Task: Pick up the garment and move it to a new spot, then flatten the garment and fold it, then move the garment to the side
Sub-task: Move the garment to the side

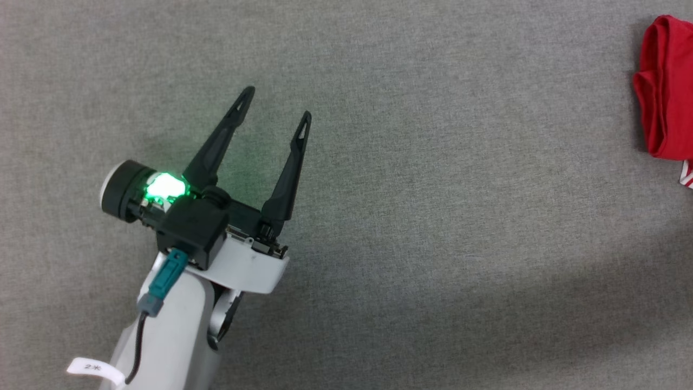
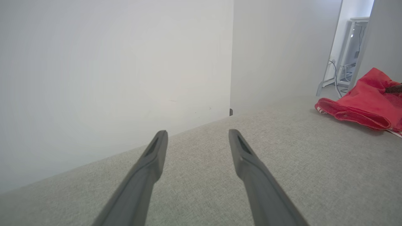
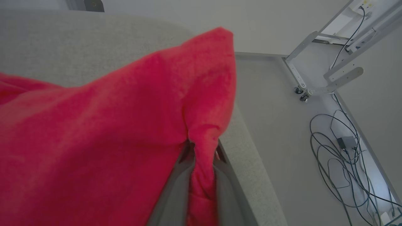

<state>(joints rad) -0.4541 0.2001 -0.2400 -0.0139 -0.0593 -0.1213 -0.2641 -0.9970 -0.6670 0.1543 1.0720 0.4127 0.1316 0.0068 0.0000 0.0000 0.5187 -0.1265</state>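
The garment [image 1: 666,86] is a red bundle at the far right edge of the grey table, with a bit of red-and-white striped trim below it. My left gripper [image 1: 277,107] hovers open over bare table at the left, far from the cloth, nothing between its fingers. From the left wrist, that open gripper [image 2: 197,135] points at the table's far edge, and the garment [image 2: 364,100] is lifted into a peak at the right. In the right wrist view my right gripper [image 3: 204,150] is shut on a fold of the garment [image 3: 125,125], near the table's edge.
The grey fabric table [image 1: 411,227] spreads wide between my left gripper and the cloth. A white wall [image 2: 110,69] stands just behind the table's far edge. Beyond the table's corner, a white desk frame on castors [image 3: 317,78] and loose cables [image 3: 342,163] lie on the floor.
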